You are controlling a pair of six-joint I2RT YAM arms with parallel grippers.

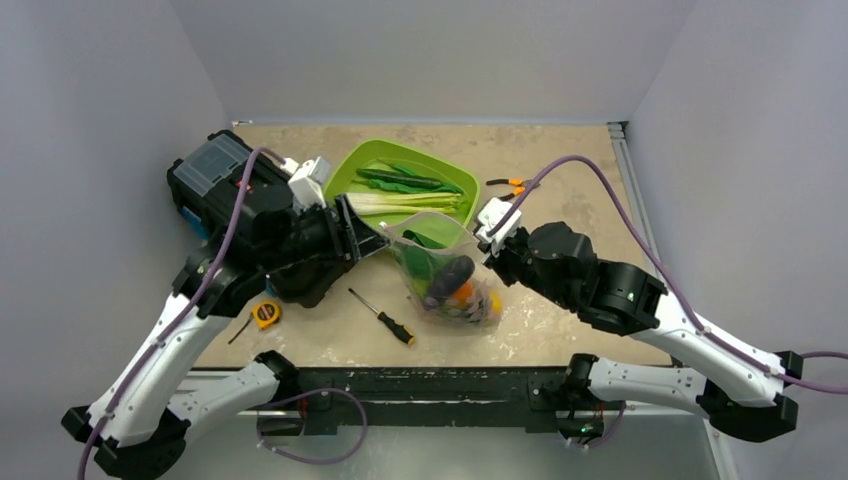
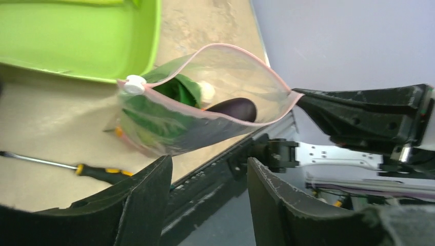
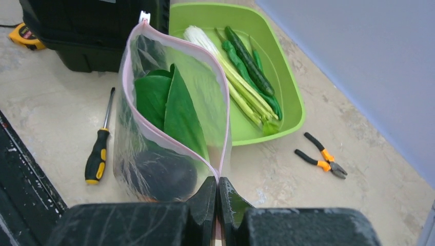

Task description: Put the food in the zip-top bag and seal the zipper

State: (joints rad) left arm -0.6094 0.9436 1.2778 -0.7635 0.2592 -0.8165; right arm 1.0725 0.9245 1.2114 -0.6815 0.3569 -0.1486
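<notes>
Beige table (image 1: 570, 335), lime-green tray (image 1: 345, 172), black toolbox (image 1: 213, 165), screwdriver (image 1: 384, 318), pliers (image 1: 508, 185), tape measure (image 1: 266, 314), zip-top bag (image 1: 450, 262) standing upright

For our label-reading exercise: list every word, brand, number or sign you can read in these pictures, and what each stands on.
No text can be read.
Yellow tape measure: any print on its face is too small and blurred to read.
Black toolbox, screwdriver, pliers, zip-top bag: no legible print shows.
</notes>
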